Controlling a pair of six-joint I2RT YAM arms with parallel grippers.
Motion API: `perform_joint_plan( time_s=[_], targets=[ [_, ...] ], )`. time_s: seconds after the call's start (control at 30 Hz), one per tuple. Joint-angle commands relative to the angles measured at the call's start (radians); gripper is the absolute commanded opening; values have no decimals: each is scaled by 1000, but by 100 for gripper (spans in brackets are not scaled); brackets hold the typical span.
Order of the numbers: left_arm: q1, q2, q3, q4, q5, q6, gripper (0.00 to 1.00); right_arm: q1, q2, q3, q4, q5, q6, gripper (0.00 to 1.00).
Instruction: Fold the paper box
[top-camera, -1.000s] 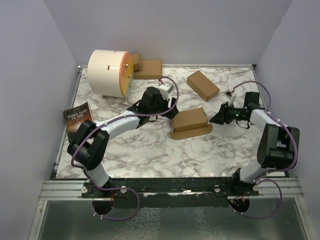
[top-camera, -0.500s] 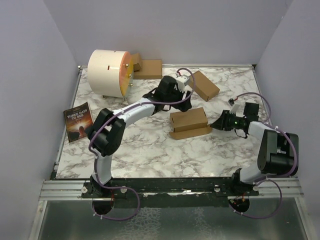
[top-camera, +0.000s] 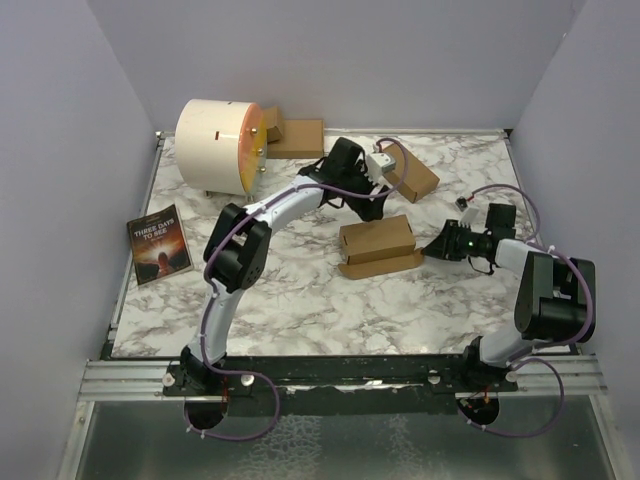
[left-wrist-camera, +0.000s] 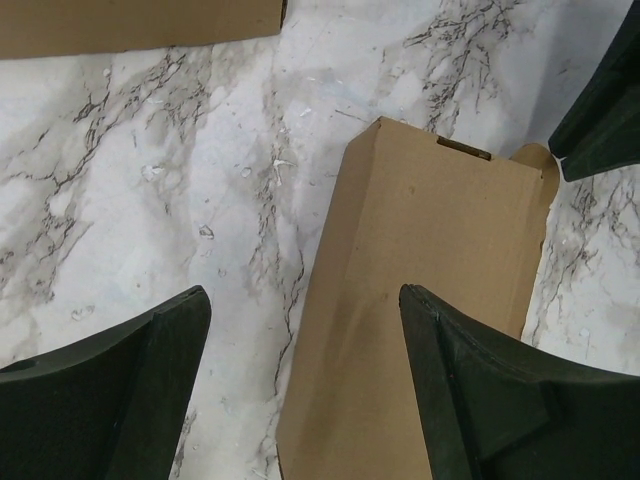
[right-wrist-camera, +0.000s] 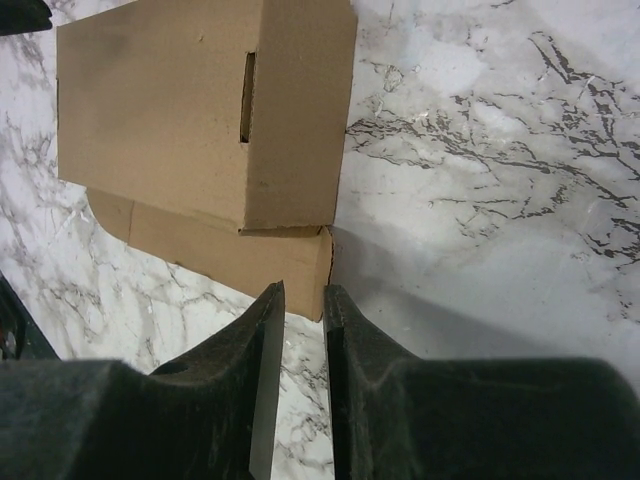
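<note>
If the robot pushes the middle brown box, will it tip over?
Probably not: the box lies low and flat, so it should slide on the table. It looks like thin cardboard, likely light, and its flap may bend.

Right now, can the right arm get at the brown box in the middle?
Probably yes: the right hand sits right at the paper box, by its lower flap's corner, with nothing in between, though it is nearly closed.

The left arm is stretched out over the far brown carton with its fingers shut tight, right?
No. The left fingers stand wide open, not shut, as the left wrist view shows. The hand is just behind the middle box, not over the far brown carton.
</note>
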Motion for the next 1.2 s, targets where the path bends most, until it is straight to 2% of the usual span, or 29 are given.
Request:
perform_joint_plan(
  time_s=[0.0,0.27,0.43,0.57,0.73,0.87,1.03,1.17],
  targets=[
    [12,53,68,-81,156,73,80,-5,22,30,-20,18,2,21],
    [12,111,114,-114,169,106,80,-2,18,51,-49,24,-36,16],
    [23,118,113,-105,143,70,79,1,10,119,-132,52,-128,18],
    [46,35,21,28,103,-31,80,0,-11,204,-275,41,-300,26],
    [85,-114,-144,248,156,-99,81,-1,-74,193,-329,-60,-405,48],
    [99,-138,-207,284,209,-90,82,-1,-50,220,-400,-46,-486,54],
    [97,-170,-284,304,205,-20,81,0,47,268,-515,-53,-602,52],
    [98,-206,-368,400,217,35,81,12,114,283,-528,-84,-615,44]
  ],
)
